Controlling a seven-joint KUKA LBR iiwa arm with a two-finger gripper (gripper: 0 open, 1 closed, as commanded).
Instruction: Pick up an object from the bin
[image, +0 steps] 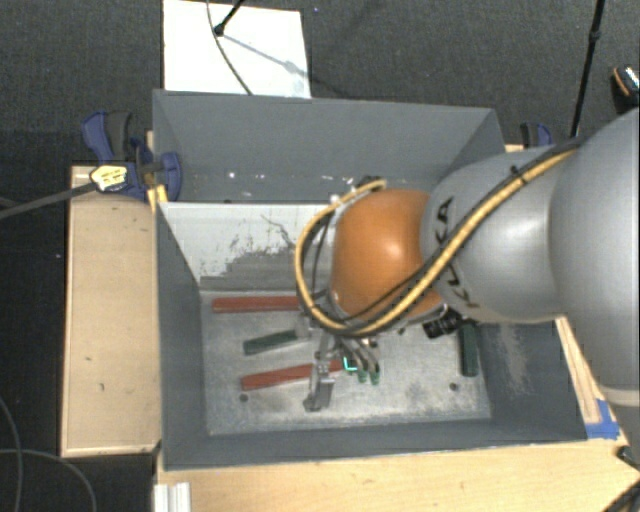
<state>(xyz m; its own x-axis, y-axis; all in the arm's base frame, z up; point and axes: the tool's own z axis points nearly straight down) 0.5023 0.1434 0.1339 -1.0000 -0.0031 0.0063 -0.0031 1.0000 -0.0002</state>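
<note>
End effector (332, 382) low over the grey floor of the bin, directly under the orange wrist cover (380, 250) and a loop of black and yellow cables (318, 300). Open or closed: cannot tell, since the cover and the cables hide most of it.

Just beside it on the left, touching or almost touching, the right end of a short red-brown stick (278, 378), flat on the floor and a little tilted. This one the nearest thing to the end effector.

A bit further left and upward, a dark green stick (270, 342), also flat, apart from the red-brown one. Beyond that, further up and left, a longer red-brown stick (255, 303) along the foot of the sloped back wall.

Just beside the end effector on the right, a small dark green bit (372, 376); not clear whether a loose thing or a part of the robot. Well apart on the right, another dark green stick (467, 352), nearly vertical in the view, its upper end close under the arm.

Around all this, the grey metal bin (185, 330). From the right, the big silver arm (540, 240), reaching in above the floor.
</note>
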